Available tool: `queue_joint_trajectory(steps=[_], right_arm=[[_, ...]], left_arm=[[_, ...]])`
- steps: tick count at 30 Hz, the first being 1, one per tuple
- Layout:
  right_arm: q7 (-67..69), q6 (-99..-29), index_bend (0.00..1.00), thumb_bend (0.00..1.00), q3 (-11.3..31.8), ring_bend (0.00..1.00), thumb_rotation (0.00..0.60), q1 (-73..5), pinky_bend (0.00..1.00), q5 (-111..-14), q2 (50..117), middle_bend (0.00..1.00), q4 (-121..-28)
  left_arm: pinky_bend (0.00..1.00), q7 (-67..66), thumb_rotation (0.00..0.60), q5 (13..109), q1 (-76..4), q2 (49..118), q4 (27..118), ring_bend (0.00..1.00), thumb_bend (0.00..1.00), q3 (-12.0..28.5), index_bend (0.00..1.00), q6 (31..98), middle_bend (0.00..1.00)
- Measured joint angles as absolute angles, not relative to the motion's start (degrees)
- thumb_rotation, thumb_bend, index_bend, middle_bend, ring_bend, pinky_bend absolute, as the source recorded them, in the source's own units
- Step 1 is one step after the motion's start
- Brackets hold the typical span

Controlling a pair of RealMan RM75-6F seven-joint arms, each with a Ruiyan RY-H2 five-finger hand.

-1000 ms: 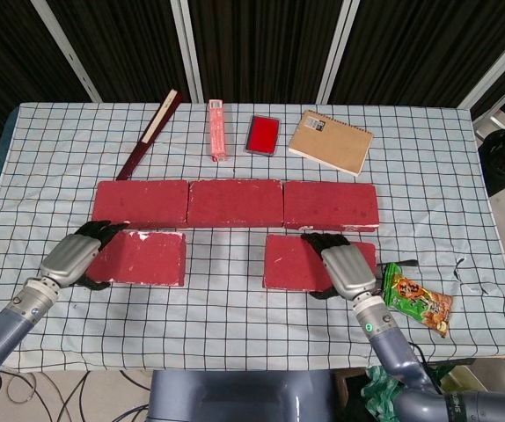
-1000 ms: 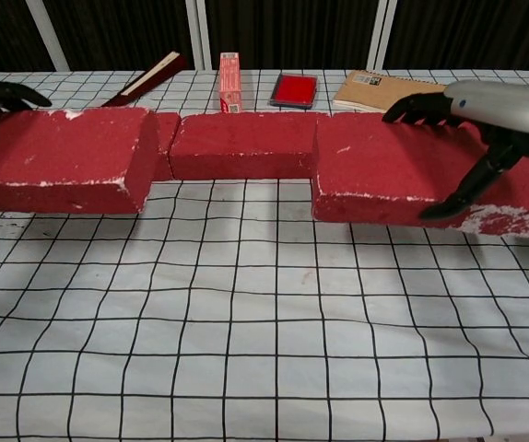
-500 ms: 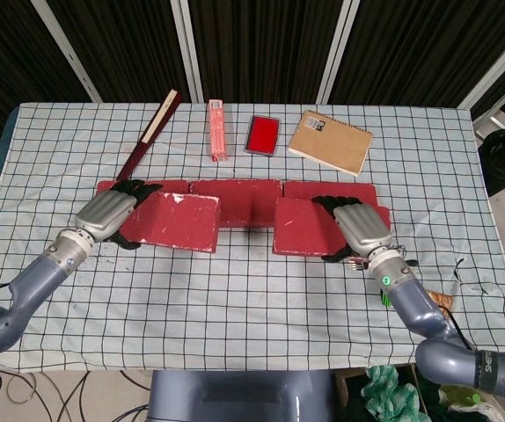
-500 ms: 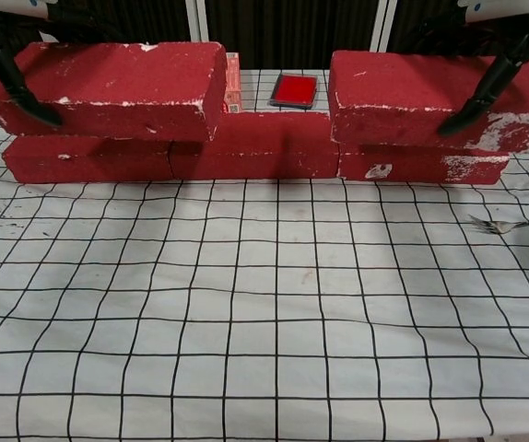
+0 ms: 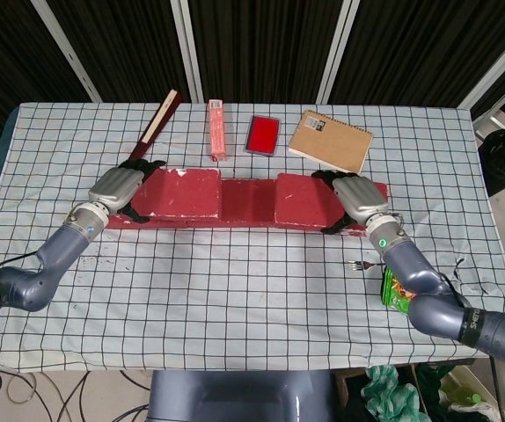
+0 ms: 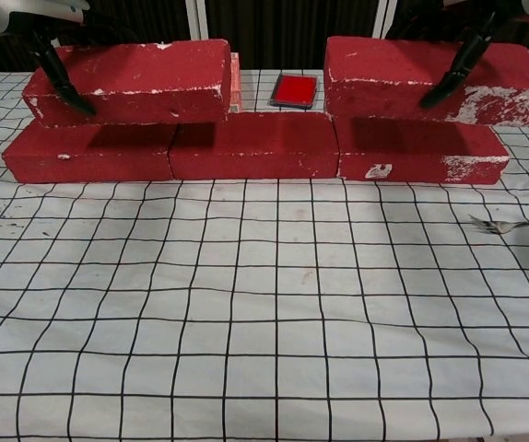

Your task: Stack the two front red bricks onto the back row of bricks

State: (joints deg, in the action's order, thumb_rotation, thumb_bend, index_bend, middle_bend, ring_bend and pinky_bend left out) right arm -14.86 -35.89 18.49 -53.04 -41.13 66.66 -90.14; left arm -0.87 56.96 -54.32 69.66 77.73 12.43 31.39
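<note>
Three red bricks form the back row (image 6: pixel 253 145) on the checked table. My left hand (image 5: pixel 122 187) grips a red brick (image 5: pixel 178 194) at its left end and holds it just above the row's left part (image 6: pixel 128 81). My right hand (image 5: pixel 358 197) grips a second red brick (image 5: pixel 306 200) at its right end, over the row's right part (image 6: pixel 430 81). In the chest view both held bricks hover close over the row, the left one with a shadowed gap under it; whether the right one touches I cannot tell. Only parts of the hands and wrists show there.
Behind the row lie a dark red stick (image 5: pixel 150 134), a pink box (image 5: pixel 217 129), a red case (image 5: pixel 262 134) and a brown notebook (image 5: pixel 330 141). A fork (image 6: pixel 509 224) and a green snack bag (image 5: pixel 397 288) lie at the front right.
Both hands lifted the two front bricks off the table and carried them back. They now hang over the back row, lower and further back than half a second ago.
</note>
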Motion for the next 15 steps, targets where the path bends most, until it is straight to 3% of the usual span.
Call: queue_joint_trajectory(steps=[15], right_arm=[[-10.4,-32.7,0.30,0.31,17.6,0.31,0.600,-58.6,0.22,-42.6,75.5,0.31,-80.0]], left_arm=[[0.08,1.8,0.600,59.3,-54.3,72.7,74.1,0.04,0.20,12.1,0.04,32.0,0.15]])
